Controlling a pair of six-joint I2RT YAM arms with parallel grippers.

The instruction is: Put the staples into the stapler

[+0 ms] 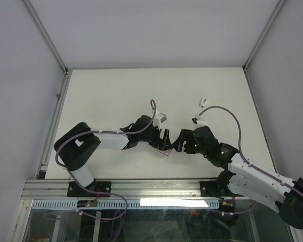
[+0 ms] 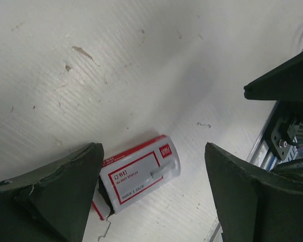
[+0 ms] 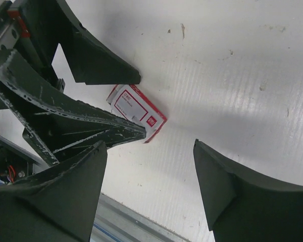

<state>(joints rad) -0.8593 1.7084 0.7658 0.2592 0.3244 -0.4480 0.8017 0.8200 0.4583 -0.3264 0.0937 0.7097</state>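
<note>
Scene: two robot arms lean over a white table (image 1: 116, 91), claws nose to nose near its front edge.
Staples box (image 2: 139, 174): lies flat on the table, label up, under the left gripper (image 2: 152, 151) and between its two fingers. Contact cannot be told.
Label (image 2: 134, 176): white panel framed in red, headed "订书钉", with a red logo square at one corner. The smaller print is too fine to read.
Left gripper: spread wide, holding nothing.
Right gripper (image 3: 149, 148): spread wide, empty, near the box.

White arm links (image 1: 111, 139), blk joints (image 1: 78, 146) — purple cables (image 1: 240, 136), dark wedge-shaped fingers (image 2: 50, 201)
</note>
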